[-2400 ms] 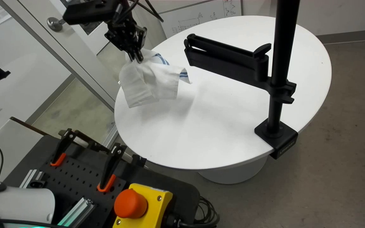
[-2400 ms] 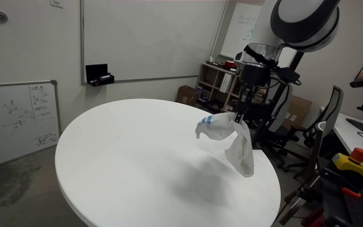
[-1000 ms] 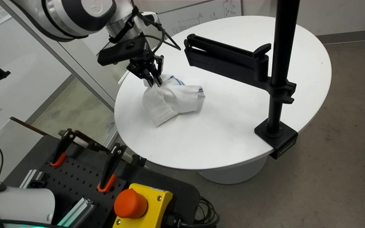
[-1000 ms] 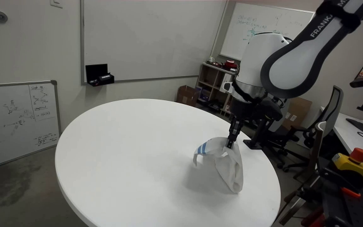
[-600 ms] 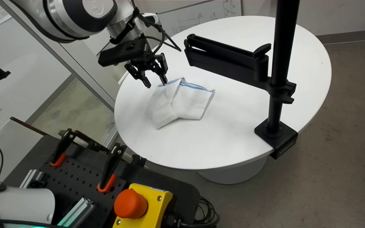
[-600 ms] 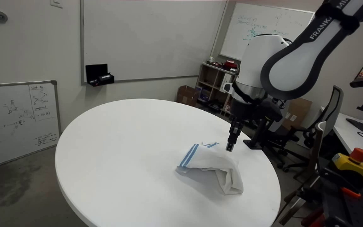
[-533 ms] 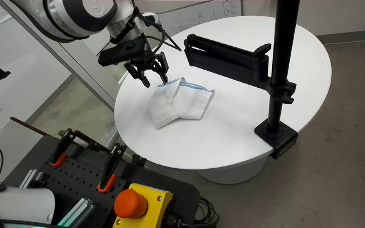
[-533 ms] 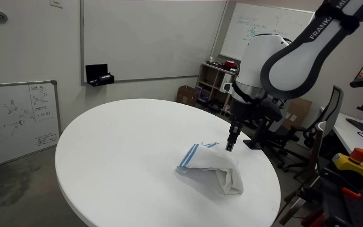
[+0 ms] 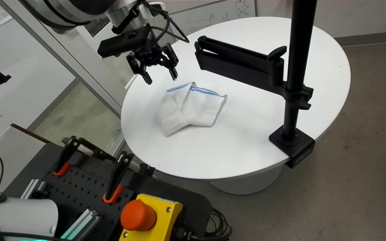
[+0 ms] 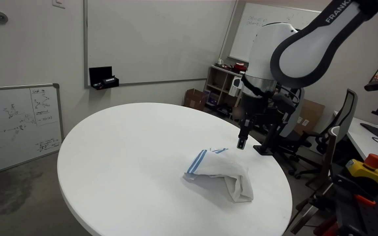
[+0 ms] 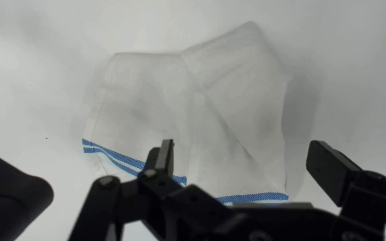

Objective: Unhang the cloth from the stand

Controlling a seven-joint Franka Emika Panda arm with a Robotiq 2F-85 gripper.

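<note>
Exterior view, robot arm [image 9: 79, 10]: reaches in from the upper left; it has just lifted a little, above the table [image 9: 246, 140].
Gripper [image 9: 161, 79]: near the cloth [image 9: 193, 108] but apart from it, its fingers [image 11: 330, 169] wide and holding nothing. About a second ago they pinched the fabric; that letting-go is the change that counts. The wrist view agrees: both tips stand well parted, with the cloth lying below them.
Cloth: gone from dangling in the grip to resting on the table, loosely crumpled, its blue-striped edge toward the gripper. In an exterior view a fold [image 10: 236, 186] stands slightly proud of the surface.
Table: white and round, now carrying the cloth, which should stay put by itself.
Folded arm [image 9: 240, 67] of the stand: no cloth hangs from it; I take this to be where the cloth was meant to come off.
Stand [image 9: 296, 67]: black post clamped at the table's rim, well apart from the cloth. Unhanging therefore looks finished, set-down included. What remains, I judge, is to back away upward; dipping or sweeping sideways could let a fingertip snag the raised fold.
</note>
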